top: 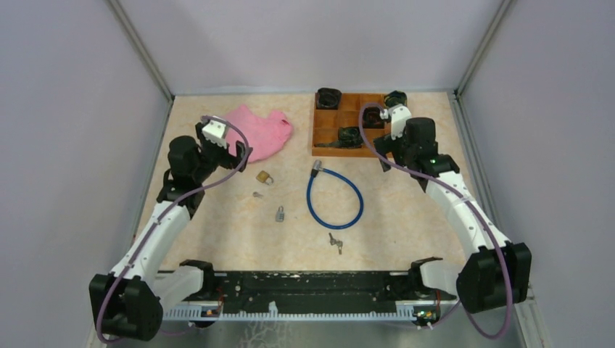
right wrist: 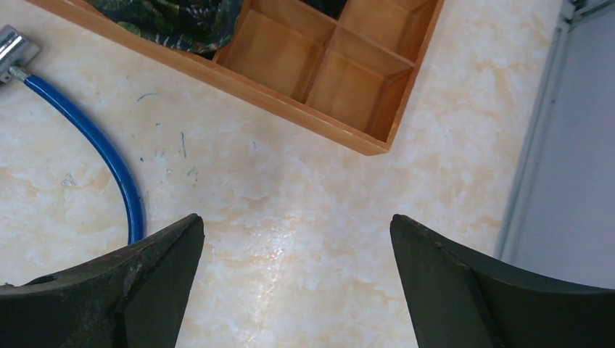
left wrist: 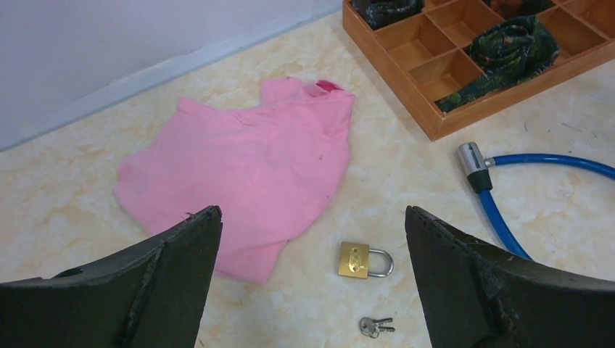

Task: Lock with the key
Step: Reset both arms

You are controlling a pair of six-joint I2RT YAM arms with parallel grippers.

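A brass padlock (top: 265, 176) lies on the table with a small key pair (top: 257, 194) just in front of it. A silver padlock (top: 280, 214) lies nearer, and a blue cable lock (top: 333, 197) with another key bunch (top: 335, 243) lies at the centre. My left gripper (top: 230, 154) is open and empty, hovering above and behind the brass padlock (left wrist: 365, 261) and its keys (left wrist: 376, 326). My right gripper (top: 386, 151) is open and empty over bare table by the wooden tray, right of the cable (right wrist: 109, 152).
A pink cloth (top: 257, 130) lies at the back left, close to the brass padlock; it also shows in the left wrist view (left wrist: 246, 167). A wooden compartment tray (top: 323, 148) holding dark rolled fabric stands at the back right (right wrist: 326, 116). Walls enclose both sides.
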